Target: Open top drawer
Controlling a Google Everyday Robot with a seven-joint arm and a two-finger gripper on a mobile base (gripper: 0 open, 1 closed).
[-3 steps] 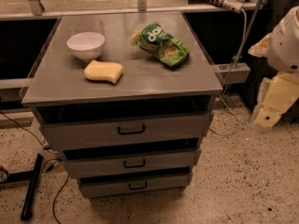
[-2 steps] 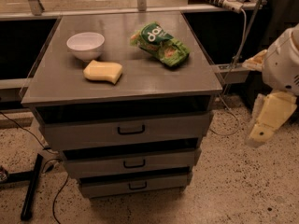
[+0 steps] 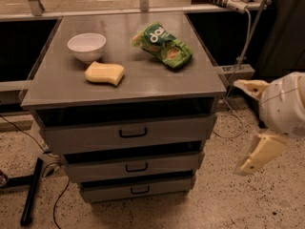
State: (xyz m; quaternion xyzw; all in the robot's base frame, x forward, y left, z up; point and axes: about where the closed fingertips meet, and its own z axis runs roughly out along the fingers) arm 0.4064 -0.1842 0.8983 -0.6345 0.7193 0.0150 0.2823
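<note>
The top drawer (image 3: 86,138) is the widest grey front, just under the cabinet's top, with a small black bar handle (image 3: 133,133) at its centre. Its front sits about flush with the cabinet's frame. Two narrower grey drawers (image 3: 138,165) (image 3: 138,189) sit below it. My gripper (image 3: 242,128) is to the right of the cabinet, off its side, a little above the height of its top. Its two beige fingers (image 3: 257,154) are spread apart with nothing between them. It touches nothing.
On the cabinet's top (image 3: 143,82) lie a white bowl (image 3: 86,46), a yellow sponge (image 3: 104,73) and a green chip bag (image 3: 163,46). A power strip (image 3: 224,0) with cables hangs at the back right. A black stand foot (image 3: 29,194) lies on the speckled floor at the left.
My gripper has moved down and a little to the left, closer to the cabinet's right side. The drawers and the things on top have not moved.
</note>
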